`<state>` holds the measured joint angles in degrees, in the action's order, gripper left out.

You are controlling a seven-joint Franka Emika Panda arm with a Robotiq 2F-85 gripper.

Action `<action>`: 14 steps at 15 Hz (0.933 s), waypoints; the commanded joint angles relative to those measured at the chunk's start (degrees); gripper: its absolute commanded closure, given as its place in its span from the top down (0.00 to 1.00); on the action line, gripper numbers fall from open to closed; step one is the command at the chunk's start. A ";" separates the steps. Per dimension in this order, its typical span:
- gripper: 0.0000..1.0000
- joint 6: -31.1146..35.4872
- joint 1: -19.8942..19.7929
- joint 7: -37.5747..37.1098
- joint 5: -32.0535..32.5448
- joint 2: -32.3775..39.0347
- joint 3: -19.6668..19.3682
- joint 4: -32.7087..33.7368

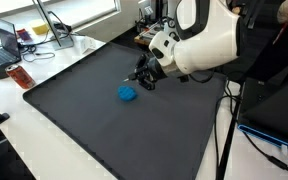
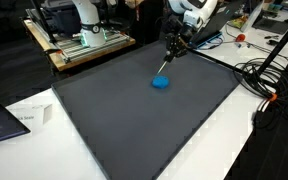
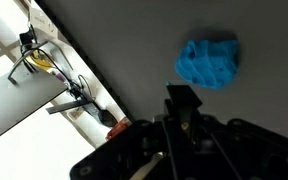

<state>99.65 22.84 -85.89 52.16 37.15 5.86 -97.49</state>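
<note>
A small blue crumpled object (image 1: 128, 93) is seen lying on the dark grey mat (image 1: 94, 125), inward from the mat's far edge and well apart from every corner. In an exterior view the object (image 2: 161, 83) is shown a little below the gripper (image 2: 169, 56). The gripper (image 1: 145, 79) is held just beside the object, above the mat and not touching it; a thin stick is held. The fingers are nearly closed, on the thin stick, and in the wrist view only dark, blurred gripper parts (image 3: 182, 105) are resolved, with the object (image 3: 208, 61) beyond them. The white arm (image 1: 199, 38) is recorded reaching in over the far edge. Beyond the mat's edge, cables (image 3: 44, 62) are noted on a white tabletop (image 1: 14, 105).
</note>
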 commanded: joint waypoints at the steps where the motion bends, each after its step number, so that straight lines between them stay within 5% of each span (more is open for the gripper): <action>1: 0.03 -2.91 0.42 0.47 -0.68 2.24 0.12 3.91; 14: 0.03 1.09 -4.38 12.95 -4.88 -4.27 1.06 0.26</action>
<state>98.47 20.60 -77.14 49.72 36.34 6.00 -94.24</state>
